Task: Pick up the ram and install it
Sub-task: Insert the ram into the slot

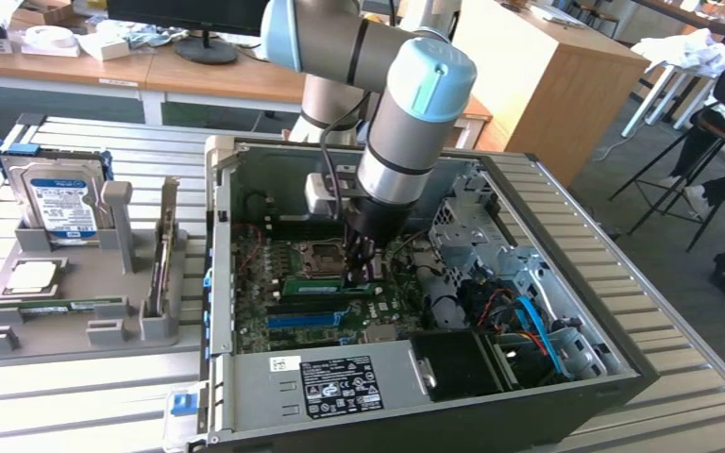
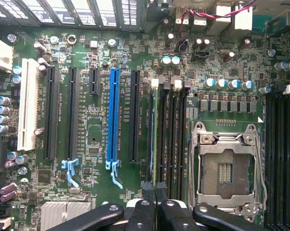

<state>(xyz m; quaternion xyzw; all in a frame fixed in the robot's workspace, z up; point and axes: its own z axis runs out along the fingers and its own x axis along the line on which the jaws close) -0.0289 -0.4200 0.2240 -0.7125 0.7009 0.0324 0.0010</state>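
Holding the long thin green circuit-board ram [image 2: 156, 134] edge-up, fingers [image 2: 144, 211] pinched almost fully closed on its upper edge. Ram sits in line with a black memory slot [image 2: 171, 130], just beside the empty silver processor socket [image 2: 226, 168], inside the open grey computer case [image 1: 337, 387]; cannot tell if seated. Risks: stick slightly off-slot or tilted, so pushing bends or jams it; thin pinch could slip; white end latch [image 2: 155, 83] may block.
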